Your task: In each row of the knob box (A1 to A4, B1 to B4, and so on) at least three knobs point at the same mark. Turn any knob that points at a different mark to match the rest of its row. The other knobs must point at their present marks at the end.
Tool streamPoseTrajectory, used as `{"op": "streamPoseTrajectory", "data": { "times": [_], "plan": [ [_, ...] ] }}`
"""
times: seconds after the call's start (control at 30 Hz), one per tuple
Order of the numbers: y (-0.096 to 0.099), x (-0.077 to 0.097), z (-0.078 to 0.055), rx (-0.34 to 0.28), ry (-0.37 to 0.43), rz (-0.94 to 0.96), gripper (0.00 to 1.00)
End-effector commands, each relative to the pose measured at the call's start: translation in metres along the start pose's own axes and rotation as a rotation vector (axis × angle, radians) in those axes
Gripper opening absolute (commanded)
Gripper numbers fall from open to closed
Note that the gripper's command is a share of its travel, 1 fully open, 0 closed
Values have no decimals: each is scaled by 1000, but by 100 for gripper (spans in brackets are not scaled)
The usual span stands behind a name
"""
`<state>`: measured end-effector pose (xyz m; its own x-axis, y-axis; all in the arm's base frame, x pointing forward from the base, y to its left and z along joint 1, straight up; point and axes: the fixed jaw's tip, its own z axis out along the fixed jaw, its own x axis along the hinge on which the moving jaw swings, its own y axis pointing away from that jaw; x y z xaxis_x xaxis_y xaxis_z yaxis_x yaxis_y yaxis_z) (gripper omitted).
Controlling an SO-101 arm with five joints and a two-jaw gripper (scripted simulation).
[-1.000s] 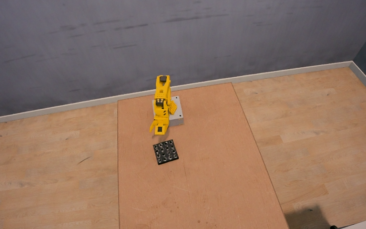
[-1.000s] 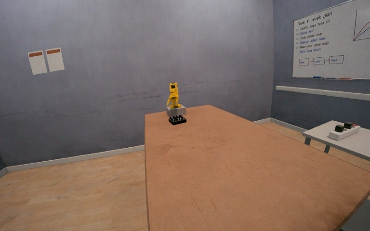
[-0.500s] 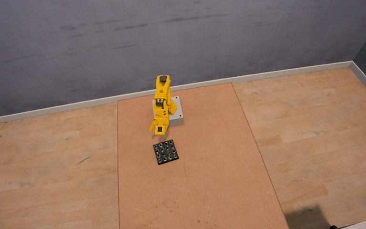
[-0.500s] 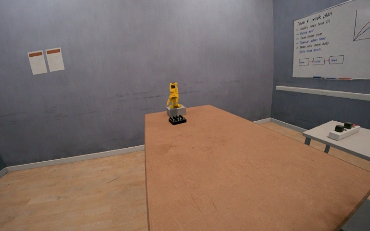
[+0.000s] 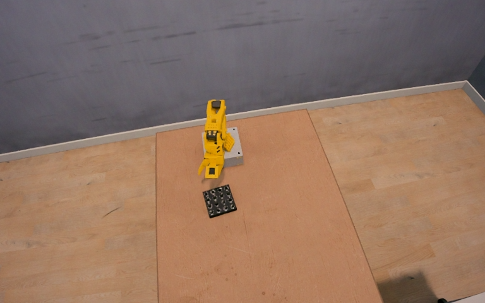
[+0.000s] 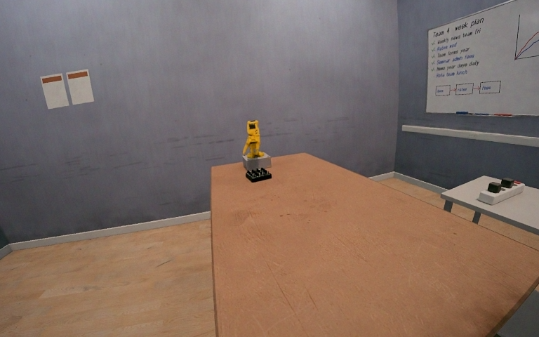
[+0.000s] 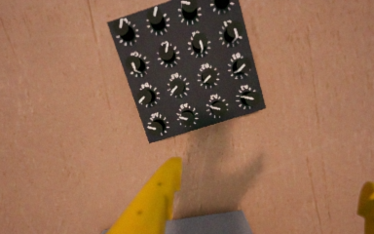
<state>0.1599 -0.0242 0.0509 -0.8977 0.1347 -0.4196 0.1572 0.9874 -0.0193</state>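
The black knob box (image 5: 219, 201) lies flat on the brown table, just in front of the arm's grey base. It also shows in the exterior view (image 6: 258, 174) and in the wrist view (image 7: 185, 65), where its grid of black knobs with white pointers fills the upper middle; the top edge is cut off. My yellow gripper (image 5: 208, 172) hangs above the table between the base and the box, apart from it. In the wrist view the fingers stand wide apart with bare table between them. The gripper is open and holds nothing.
The grey base block (image 5: 225, 148) stands behind the gripper. The table's left edge (image 5: 156, 214) runs close to the box. A side table with a white power strip (image 6: 500, 190) stands far to the right.
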Motion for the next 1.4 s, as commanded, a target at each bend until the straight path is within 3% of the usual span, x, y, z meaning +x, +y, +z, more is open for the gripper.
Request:
{"op": "streamPoseTrajectory", "data": {
  "times": [0.0, 0.8, 1.2, 1.37],
  "plan": [
    [-1, 7, 2, 1, 27, 14, 40],
    [-1, 5, 2, 1, 27, 14, 40],
    [-2, -21, 9, 1, 27, 14, 40],
    [-3, -37, 18, 1, 27, 14, 40]
  ]
}}
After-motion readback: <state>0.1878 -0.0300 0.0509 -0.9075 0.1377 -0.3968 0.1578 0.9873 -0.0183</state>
